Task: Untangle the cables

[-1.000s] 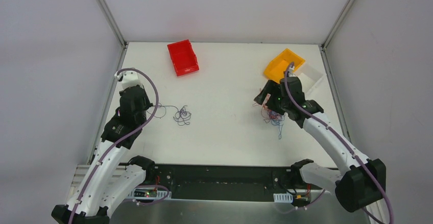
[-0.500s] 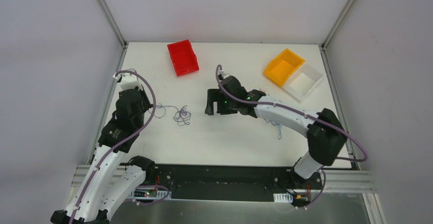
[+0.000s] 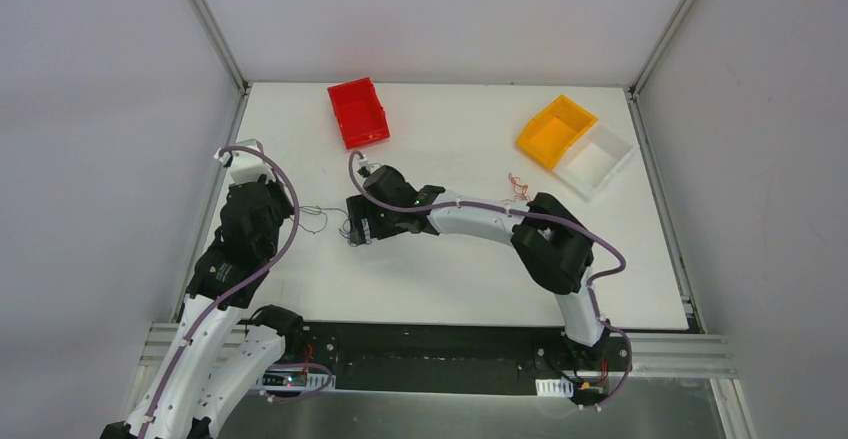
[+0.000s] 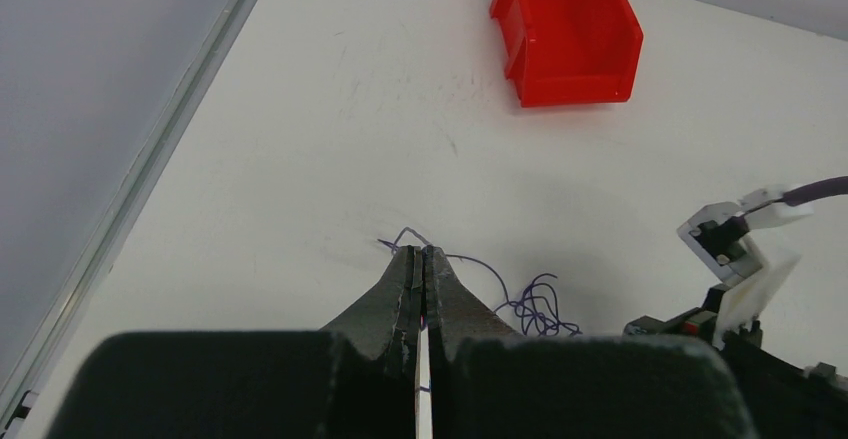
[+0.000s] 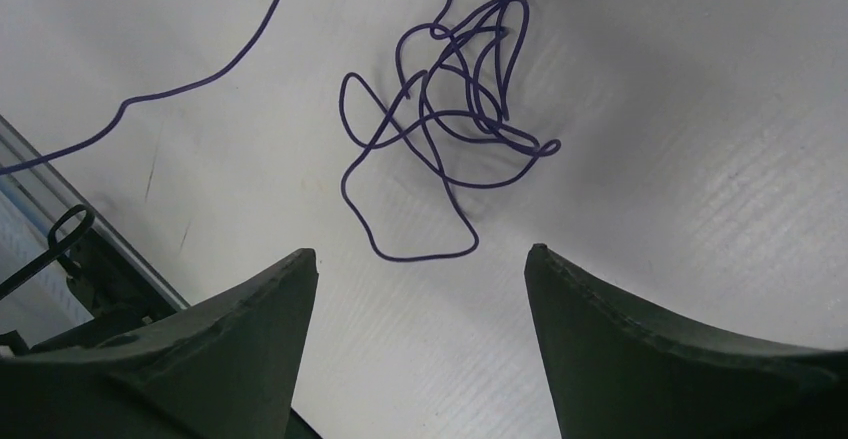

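Purple cable (image 5: 478, 119): loose tangle on the white table (image 3: 450, 279), just ahead of the wide-spread, empty fingers of the right gripper (image 5: 420, 259). One strand leads to the left gripper (image 4: 420, 254), pinched tight on it.

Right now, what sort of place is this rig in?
Probably a lab robot workcell: a white table boxed in by plain panel walls, small parts bins, a red bin and an orange bin, and a wire tangle.

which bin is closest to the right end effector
The red bin. The right end effector is just in front of it; the orange bin and white bin sit off at the far right.
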Robot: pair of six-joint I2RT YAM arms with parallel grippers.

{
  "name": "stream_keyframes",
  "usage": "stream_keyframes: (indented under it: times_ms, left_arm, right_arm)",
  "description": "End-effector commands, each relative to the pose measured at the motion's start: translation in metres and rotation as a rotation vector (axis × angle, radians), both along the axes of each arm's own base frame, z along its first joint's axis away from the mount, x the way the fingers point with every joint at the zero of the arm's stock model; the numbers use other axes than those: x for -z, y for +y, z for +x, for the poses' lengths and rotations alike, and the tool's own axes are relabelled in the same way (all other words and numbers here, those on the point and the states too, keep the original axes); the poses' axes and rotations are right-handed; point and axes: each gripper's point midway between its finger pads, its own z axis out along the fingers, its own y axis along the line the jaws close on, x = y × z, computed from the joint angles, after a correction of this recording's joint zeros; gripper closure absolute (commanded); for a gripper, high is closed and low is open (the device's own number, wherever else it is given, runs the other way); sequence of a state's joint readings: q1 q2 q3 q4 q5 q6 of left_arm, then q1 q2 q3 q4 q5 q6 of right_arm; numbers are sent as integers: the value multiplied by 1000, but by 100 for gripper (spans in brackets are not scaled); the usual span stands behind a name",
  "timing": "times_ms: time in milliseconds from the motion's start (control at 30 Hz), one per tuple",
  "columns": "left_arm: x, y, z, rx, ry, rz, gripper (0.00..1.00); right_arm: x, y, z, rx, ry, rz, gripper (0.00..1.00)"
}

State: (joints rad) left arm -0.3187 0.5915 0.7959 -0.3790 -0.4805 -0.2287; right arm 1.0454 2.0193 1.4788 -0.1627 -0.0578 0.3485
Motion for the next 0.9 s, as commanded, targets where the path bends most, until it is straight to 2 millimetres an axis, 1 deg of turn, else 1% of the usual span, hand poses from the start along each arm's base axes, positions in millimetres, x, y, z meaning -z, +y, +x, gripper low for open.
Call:
stream_keyframes:
  times_ms: [0, 133, 167, 200, 300, 333, 400, 467, 533, 567, 700, 767, 867]
  left_arm:
    - [-7, 2, 2, -17, -41, -26, 100]
    - [-8, 2, 2, -17, -42, -26, 100]
    - [-7, 2, 3, -18, -40, -25, 100]
    - [-7, 2, 3, -19, -40, -26, 100]
    - [-7, 2, 3, -21, -38, -24, 100]
    - [-7, 3, 3, -23, -38, -23, 100]
    - [-7, 4, 3, -29, -38, -20, 100]
    - [-8, 5, 2, -35, -41, -18, 100]
    - [-7, 7, 2, -39, -41, -16, 100]
    - [-8, 7, 2, -42, -44, -16, 100]
    - [-8, 8, 2, -44, -42, -15, 100]
    - [-7, 8, 3, -46, -40, -14, 100]
    - [-7, 9, 3, -51, -38, -11, 100]
  right_arm:
    - [-2, 22, 6, -28, -48, 16, 21]
    - [20, 24, 10, -17, -47, -45, 24]
    - [21, 23, 18, 10, -69, -72, 26]
    - [27, 22, 17, 5, -72, -103, 27]
    - [37, 16, 17, 1, -124, -193, 35]
    - [40, 13, 16, 3, -141, -219, 40]
    - [41, 4, 18, 22, -177, -275, 54]
    - [39, -8, 21, 50, -214, -327, 73]
    - [34, -23, 25, 86, -245, -360, 97]
    - [30, -30, 27, 105, -259, -361, 100]
    - [20, -61, 27, 166, -212, -332, 100]
    - [20, -86, 27, 208, -174, -333, 100]
    - [11, -128, 33, 295, -155, -334, 100]
